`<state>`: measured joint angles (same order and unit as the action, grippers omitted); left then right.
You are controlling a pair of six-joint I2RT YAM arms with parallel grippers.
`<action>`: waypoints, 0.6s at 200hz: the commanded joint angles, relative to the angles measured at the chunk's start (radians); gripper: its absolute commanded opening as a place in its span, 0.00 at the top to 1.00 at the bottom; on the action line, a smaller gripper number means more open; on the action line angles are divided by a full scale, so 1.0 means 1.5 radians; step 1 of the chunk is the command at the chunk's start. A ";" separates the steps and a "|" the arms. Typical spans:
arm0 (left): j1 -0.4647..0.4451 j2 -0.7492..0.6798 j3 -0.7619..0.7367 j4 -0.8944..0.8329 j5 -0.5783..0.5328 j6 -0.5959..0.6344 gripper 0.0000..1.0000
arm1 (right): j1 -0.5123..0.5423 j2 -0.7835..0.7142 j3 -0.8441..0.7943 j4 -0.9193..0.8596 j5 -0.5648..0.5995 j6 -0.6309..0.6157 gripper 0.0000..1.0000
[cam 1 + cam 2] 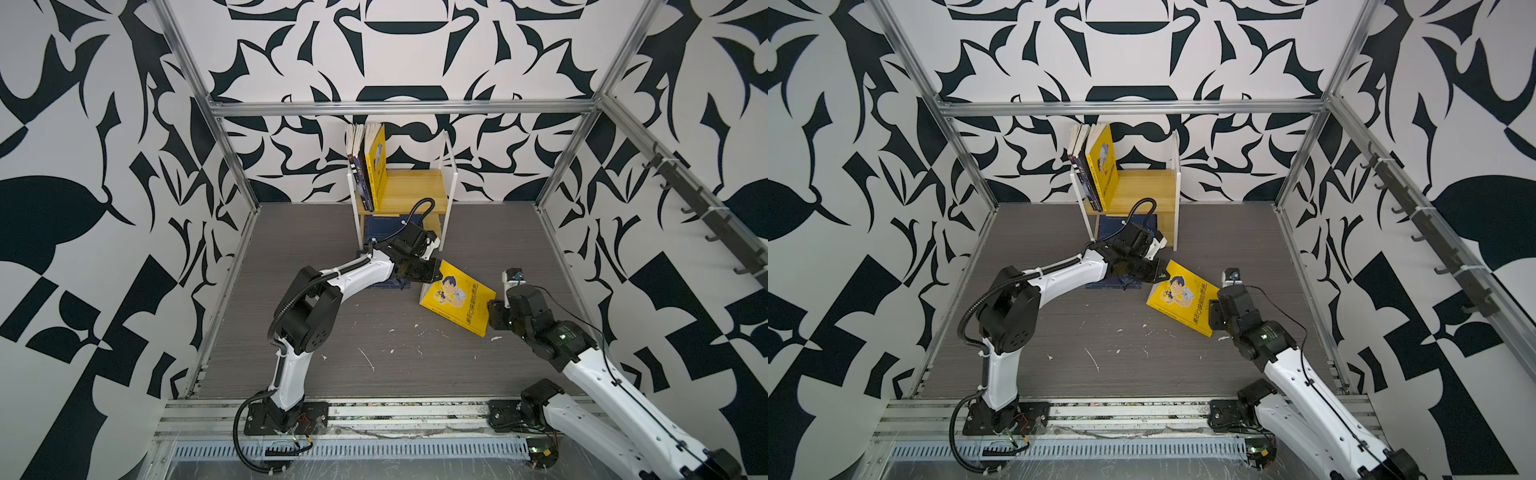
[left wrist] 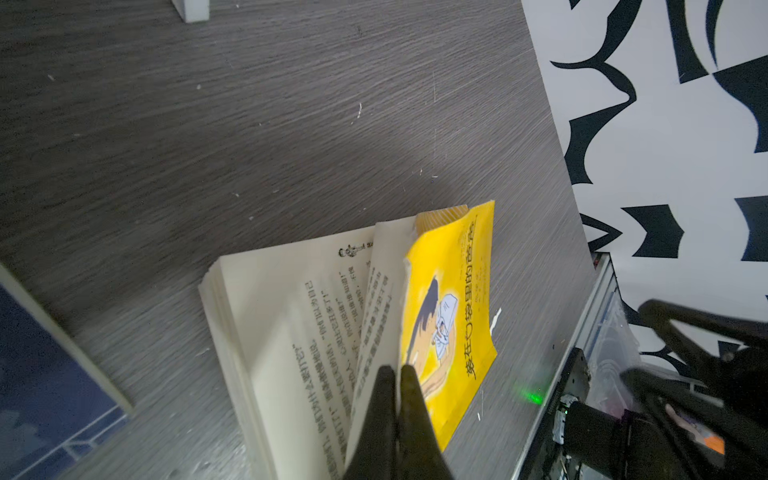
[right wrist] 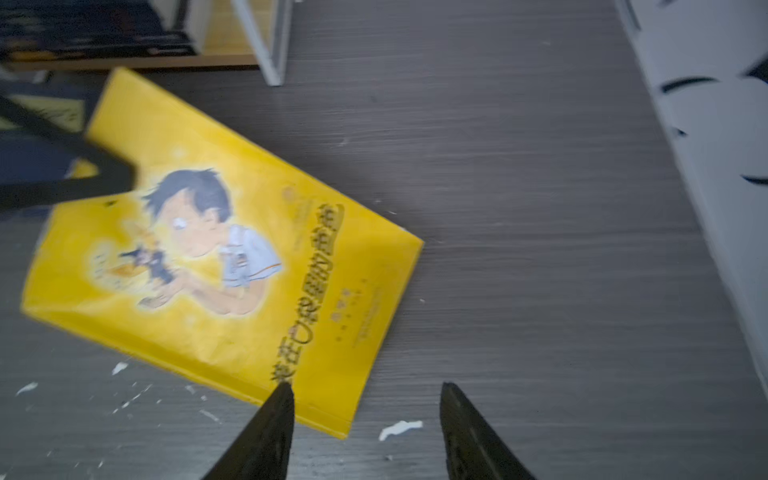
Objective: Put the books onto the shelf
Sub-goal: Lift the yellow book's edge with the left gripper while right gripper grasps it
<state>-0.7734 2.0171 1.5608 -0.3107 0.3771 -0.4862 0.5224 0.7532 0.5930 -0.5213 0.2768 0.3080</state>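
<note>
A bright yellow paperback (image 1: 457, 297) with a cartoon boy and dark title characters on its cover lies on the grey wood-grain surface (image 1: 374, 340), in front of the shelf and off to its right, turned at a slant. In the left wrist view the yellow paperback (image 2: 449, 316) gapes open: the front cover is lifted away from the cream page block, and printed text shows on the exposed pages. The left gripper (image 2: 397, 374) is clenched on the edge of that cover, with what looks like a page or so caught along with it. The right gripper (image 3: 365, 388) hangs released, jaws apart, at the spine end of the book; one fingertip (image 3: 282, 399) overlaps the spine edge, and I cannot tell whether it touches.

The small two-tier shelf (image 1: 415, 191), yellowish wooden boards in a thin white frame, stands against the back wall. On its upper board a row of thin dark-spined books (image 1: 359, 174) stands upright at the left end, with a second yellow paperback (image 1: 379, 162) leaning against them. A navy book (image 1: 382, 226) lies flat on the lower board. Another navy book (image 1: 390, 284) lies on the surface under the left arm
</note>
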 commanded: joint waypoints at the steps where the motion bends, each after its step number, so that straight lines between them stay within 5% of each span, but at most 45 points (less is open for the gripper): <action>1: -0.001 -0.030 -0.003 0.008 -0.003 -0.013 1.00 | 0.138 -0.012 -0.035 0.147 0.094 -0.154 0.39; 39: -0.006 -0.028 -0.002 0.014 -0.004 -0.011 1.00 | 0.280 0.082 -0.066 0.274 0.166 -0.372 0.39; 120: -0.010 -0.036 -0.002 0.015 -0.004 -0.006 1.00 | 0.319 0.222 -0.099 0.359 0.226 -0.532 0.38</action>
<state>-0.7795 2.0167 1.5608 -0.3096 0.3630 -0.4900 0.9913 1.0500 0.4553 -0.0471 0.5568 -0.3950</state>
